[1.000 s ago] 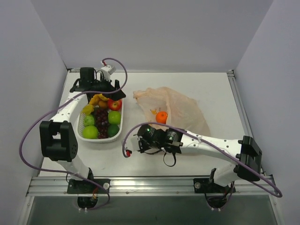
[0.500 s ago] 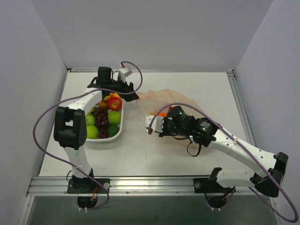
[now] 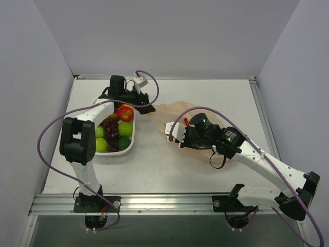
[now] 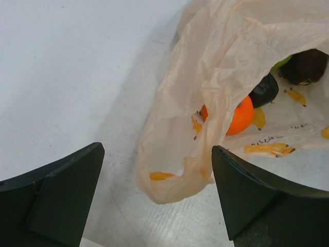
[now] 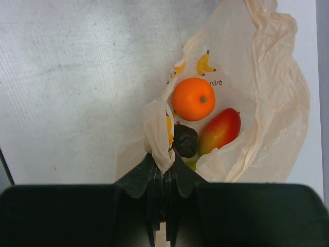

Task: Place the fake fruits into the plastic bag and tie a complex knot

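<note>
both arms (image 3: 87, 116) (image 3: 257, 156) extended, right fingers (image 5: 154, 177) pinching plastic bag (image 5: 267, 103)

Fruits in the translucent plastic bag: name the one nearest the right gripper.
The dark rounded plastic fruit; the round orange fruit and red-yellow mango lie farther.

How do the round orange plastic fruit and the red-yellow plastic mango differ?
Shape: the orange plastic fruit is round, the red-yellow plastic mango elongated. Colour: orange fruit uniform with green stem dot, mango red fading to yellow. Both glossy, inside the translucent beige plastic bag.
</note>
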Motion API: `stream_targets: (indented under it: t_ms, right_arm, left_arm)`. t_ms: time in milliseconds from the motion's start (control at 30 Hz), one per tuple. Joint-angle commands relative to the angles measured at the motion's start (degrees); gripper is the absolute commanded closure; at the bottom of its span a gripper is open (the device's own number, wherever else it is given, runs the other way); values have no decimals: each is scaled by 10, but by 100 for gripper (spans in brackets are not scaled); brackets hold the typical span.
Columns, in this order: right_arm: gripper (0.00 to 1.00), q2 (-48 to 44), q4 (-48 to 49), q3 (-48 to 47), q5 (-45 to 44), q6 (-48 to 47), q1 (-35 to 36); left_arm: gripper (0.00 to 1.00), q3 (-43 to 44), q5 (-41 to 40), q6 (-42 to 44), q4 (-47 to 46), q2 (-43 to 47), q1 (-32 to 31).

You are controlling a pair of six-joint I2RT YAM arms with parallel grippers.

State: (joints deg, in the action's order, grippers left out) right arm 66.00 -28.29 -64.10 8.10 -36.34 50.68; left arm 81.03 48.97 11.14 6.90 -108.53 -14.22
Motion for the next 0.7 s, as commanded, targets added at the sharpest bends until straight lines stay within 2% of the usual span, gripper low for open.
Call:
stream_targets:
  t_ms: [0, 200, 400, 500, 633, 667]
  right_arm:
    - [100, -21, -13, 1, 15, 16, -7]
    - [100, -29, -19, 1, 31, 21, -11]
    - [100, -30, -26, -4, 39, 21, -17]
    - [100, -30, -28, -7, 41, 21, -18]
    - [100, -32, -30, -7, 43, 22, -20]
    - [100, -32, -30, -7, 43, 25, -22]
  left_arm:
    - [2, -24, 61, 59, -5, 52, 13]
    - [3, -75, 60, 229, 52, 109, 6]
    - [3, -73, 45, 348, 108, 110, -11]
    - [3, -78, 31, 381, 114, 111, -20]
    - [12, -75, -7, 440, 134, 109, -40]
    - [18, -71, -16, 455, 134, 106, -43]
